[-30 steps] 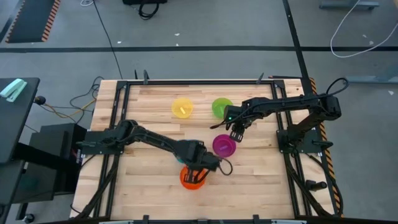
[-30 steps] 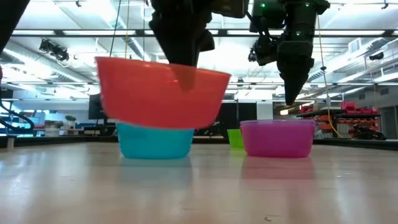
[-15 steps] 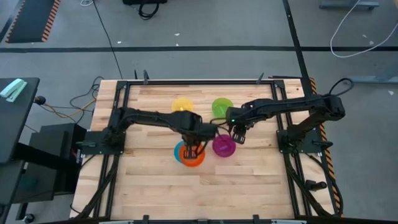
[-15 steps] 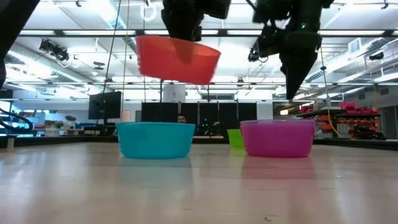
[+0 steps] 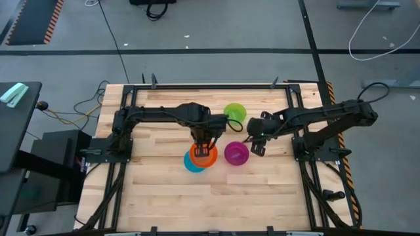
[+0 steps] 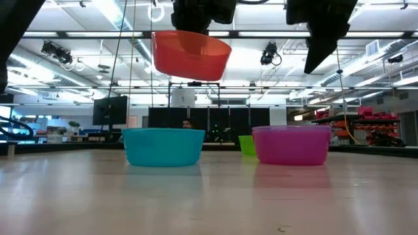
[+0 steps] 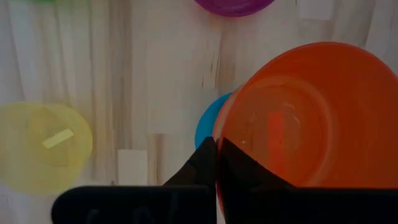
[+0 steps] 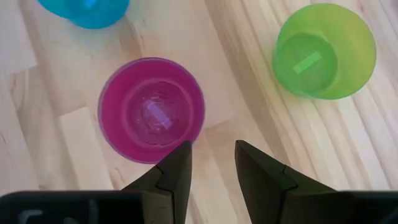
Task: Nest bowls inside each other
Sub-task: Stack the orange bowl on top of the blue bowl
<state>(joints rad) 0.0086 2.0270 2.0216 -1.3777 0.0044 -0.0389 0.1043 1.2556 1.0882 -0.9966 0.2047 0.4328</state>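
My left gripper (image 5: 203, 143) is shut on the orange bowl (image 5: 205, 156), which hangs in the air above and partly over the blue bowl (image 6: 163, 146). The blue bowl stands upright on the table. The magenta bowl (image 5: 236, 153) stands to its right and the green bowl (image 5: 234, 112) farther back. The yellow bowl (image 7: 43, 146) shows only in the left wrist view. My right gripper (image 8: 211, 163) is open, raised beside the magenta bowl's (image 8: 151, 111) right side and touching nothing. No separate purple bowl is in view. My left gripper pinches the orange bowl's rim (image 7: 225, 134) on its far side, with the shut fingers (image 7: 205, 163) coming from above and pointing down. The bowl is lifted clear of the table and slightly tilted (image 6: 191, 53), its opening facing up.
The left arm (image 5: 157, 115) reaches over the far part of the table and covers the yellow bowl in the high view. A black frame (image 5: 125, 131) borders the wooden table. Bare wood lies along the near part (image 5: 216, 196).
My left gripper has carried the orange bowl from the table's near part upward and toward the far edge, ending above the blue bowl. My right gripper has risen beside the magenta bowl.
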